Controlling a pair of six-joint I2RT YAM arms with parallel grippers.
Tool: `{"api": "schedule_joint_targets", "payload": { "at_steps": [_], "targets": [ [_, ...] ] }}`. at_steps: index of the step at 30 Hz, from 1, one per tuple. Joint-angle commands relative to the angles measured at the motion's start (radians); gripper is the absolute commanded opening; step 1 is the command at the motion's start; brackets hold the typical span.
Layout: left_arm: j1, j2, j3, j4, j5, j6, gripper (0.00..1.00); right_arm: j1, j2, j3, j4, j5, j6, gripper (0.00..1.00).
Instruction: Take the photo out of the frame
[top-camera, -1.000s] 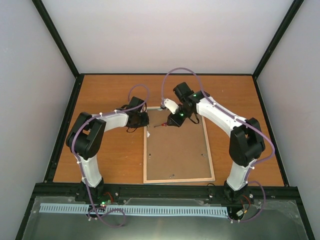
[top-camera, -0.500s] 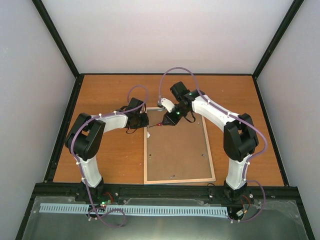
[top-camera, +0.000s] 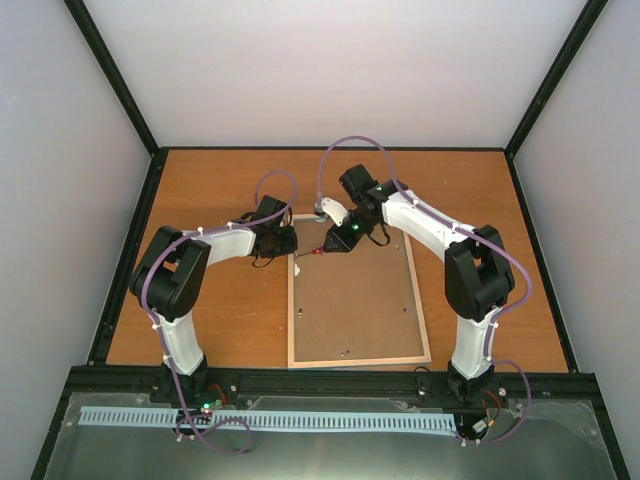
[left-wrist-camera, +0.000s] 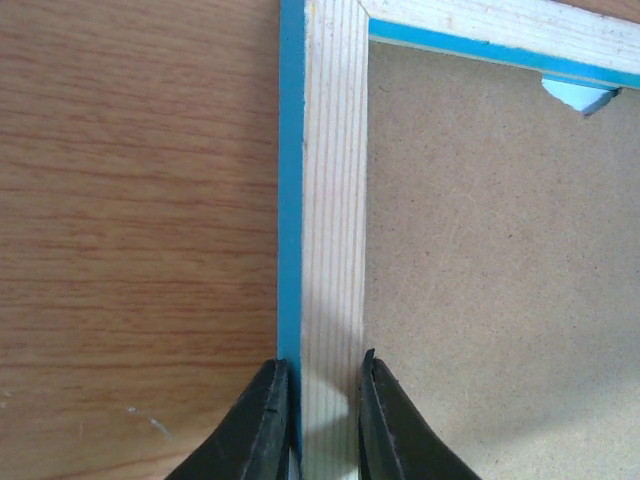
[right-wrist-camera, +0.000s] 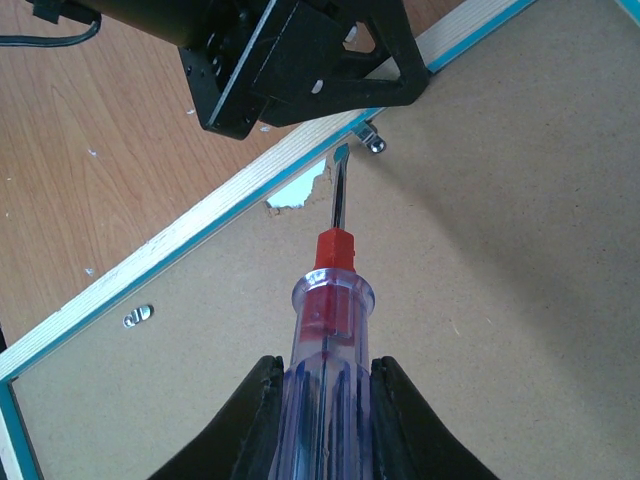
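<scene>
- Brown board (top-camera: 355, 300) faces up: the frame (top-camera: 356, 361) lies face down on the wooden counter (top-camera: 220, 310), roughly in the middle and between the two arms. Its long sides run from near to far.
- Pale wood rails with a thin blue outer edge run around the board.
- I can't see the photo from anywhere; the board covers the whole back.
- The left fingers (left-wrist-camera: 262, 420) are narrow and pinch the frame's left rail close to its far-left corner. One finger is on the blue outer edge, the other on the inner side against the board.
- The right fingers (right-wrist-camera: 255, 410) are closed on the clear handle of a screwdriver (right-wrist-camera: 328, 330) with a red collar.
- The shaft points at the left rail. Its tip sits at the rail's inner edge, just beside a small metal tab (right-wrist-camera: 373, 140).
- Right by the tip, the board's edge has a ragged notch (right-wrist-camera: 298, 190) showing light blue.
- A second metal tab (right-wrist-camera: 137, 317) sits further along the same rail.
- The black body of the left arm hangs just beyond the tip, over the corner.
</scene>
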Motion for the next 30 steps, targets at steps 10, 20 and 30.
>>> {"api": "schedule_joint_targets", "payload": {
  "at_steps": [10,20,30],
  "targets": [
    [-0.002,-0.034,0.01,0.023,0.065,-0.039,0.01,0.005,0.03,0.013,0.02,-0.001,0.015,0.03],
    [-0.002,-0.03,0.008,0.025,0.069,-0.036,0.01,0.004,0.037,0.009,0.042,0.036,0.067,0.03],
    [-0.002,-0.031,0.005,0.025,0.07,-0.036,0.01,0.004,0.049,0.012,0.041,0.051,0.09,0.03]
  ]
}}
